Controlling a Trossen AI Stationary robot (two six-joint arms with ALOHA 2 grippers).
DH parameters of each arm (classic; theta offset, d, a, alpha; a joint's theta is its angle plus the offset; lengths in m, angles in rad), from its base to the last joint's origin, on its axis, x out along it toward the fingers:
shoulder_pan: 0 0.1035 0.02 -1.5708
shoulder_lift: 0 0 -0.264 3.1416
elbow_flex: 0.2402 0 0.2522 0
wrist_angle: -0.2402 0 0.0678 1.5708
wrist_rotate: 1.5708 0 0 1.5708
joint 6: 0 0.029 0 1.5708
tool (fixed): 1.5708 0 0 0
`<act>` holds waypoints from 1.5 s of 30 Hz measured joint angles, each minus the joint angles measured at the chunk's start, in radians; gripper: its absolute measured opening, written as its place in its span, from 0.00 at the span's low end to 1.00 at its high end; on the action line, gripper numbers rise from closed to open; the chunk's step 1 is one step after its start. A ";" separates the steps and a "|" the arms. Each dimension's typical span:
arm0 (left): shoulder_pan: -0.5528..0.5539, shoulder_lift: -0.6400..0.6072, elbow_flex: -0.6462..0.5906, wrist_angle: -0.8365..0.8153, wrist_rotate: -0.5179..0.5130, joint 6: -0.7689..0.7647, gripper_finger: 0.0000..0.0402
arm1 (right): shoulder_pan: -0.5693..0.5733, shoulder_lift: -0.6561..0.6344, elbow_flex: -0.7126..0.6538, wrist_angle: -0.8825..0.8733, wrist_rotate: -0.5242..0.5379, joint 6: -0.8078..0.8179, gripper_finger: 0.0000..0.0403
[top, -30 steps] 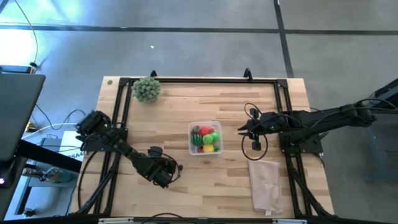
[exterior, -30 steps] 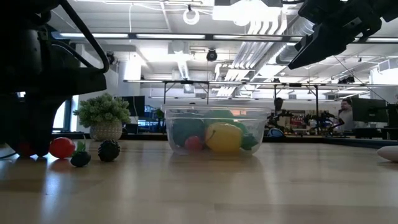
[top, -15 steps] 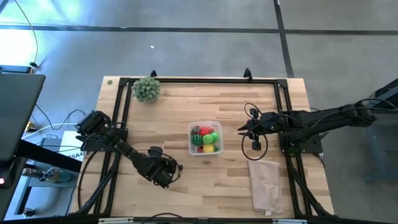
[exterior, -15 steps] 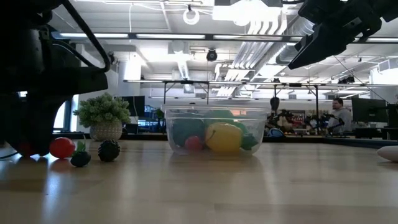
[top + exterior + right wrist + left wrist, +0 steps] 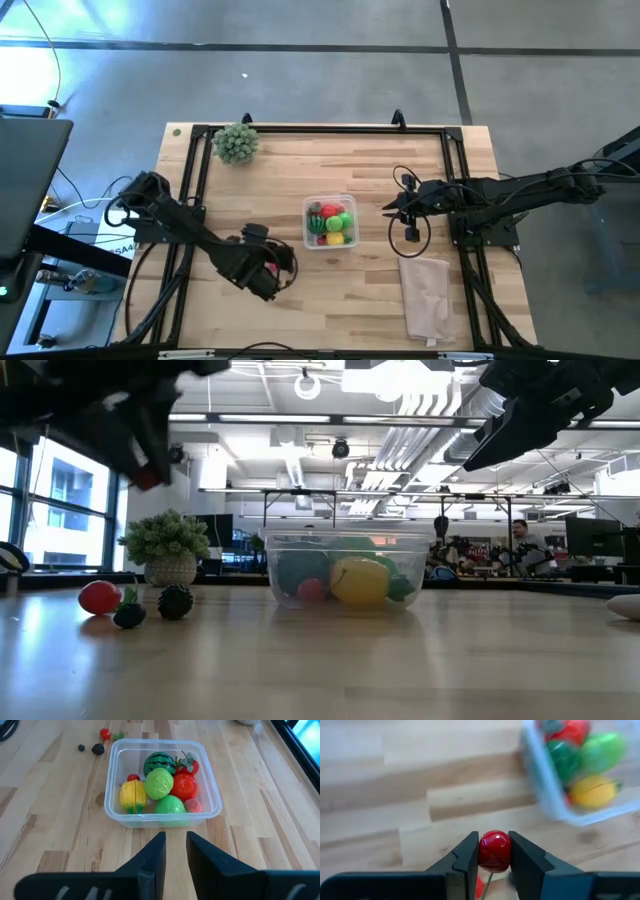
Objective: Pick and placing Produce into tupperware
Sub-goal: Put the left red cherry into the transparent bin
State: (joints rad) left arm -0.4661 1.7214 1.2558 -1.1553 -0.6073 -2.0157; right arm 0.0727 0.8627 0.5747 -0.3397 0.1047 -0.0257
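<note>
The clear tupperware (image 5: 330,222) sits mid-table holding several toy fruits: red, green, yellow and a striped green ball (image 5: 159,763). My left gripper (image 5: 270,268) hangs above the wood to the container's near left, shut on a small shiny red ball (image 5: 494,851). On the table by that gripper lie a red tomato (image 5: 99,597) and two dark berries (image 5: 129,615) (image 5: 175,602). My right gripper (image 5: 175,850) hovers to the container's right, slightly open with nothing between its fingers. My left gripper pinches the red ball by two opposite sides (image 5: 482,854) between its two fingertips. The fingers slant down toward the table. The ball is lifted clear of the wood, and a thin green stem (image 5: 488,882) hangs below it.
A bushy pale-green potted plant (image 5: 236,143) stands at the far left corner. A folded beige cloth (image 5: 427,297) lies near the right front edge. Black frame rails (image 5: 320,130) run along the table's far side and both flanks. Bare wood lies between my left gripper and the container.
My left gripper has risen from the tabletop with the red ball, most of it in the last half second, and has shifted slightly toward the tupperware. The ball is now lifted clear. The tomato and berries stay where they were.
</note>
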 joint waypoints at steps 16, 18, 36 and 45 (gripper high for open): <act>0.291 0.022 0.225 0.261 0.104 0.751 0.22 | 0.000 0.000 0.000 0.000 0.000 0.000 0.17; 0.328 0.054 0.224 0.302 0.151 0.809 0.22 | 0.000 0.000 0.000 0.000 0.000 0.000 0.17; 0.408 0.238 0.226 0.429 0.342 0.938 0.22 | 0.000 0.000 0.000 0.001 0.000 0.000 0.17; 0.408 0.259 0.224 0.424 0.351 0.938 0.22 | 0.000 0.000 0.000 0.001 0.000 0.000 0.17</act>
State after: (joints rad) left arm -0.0586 1.9808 1.4799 -0.7310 -0.2564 -1.0779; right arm 0.0724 0.8627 0.5747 -0.3392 0.1047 -0.0257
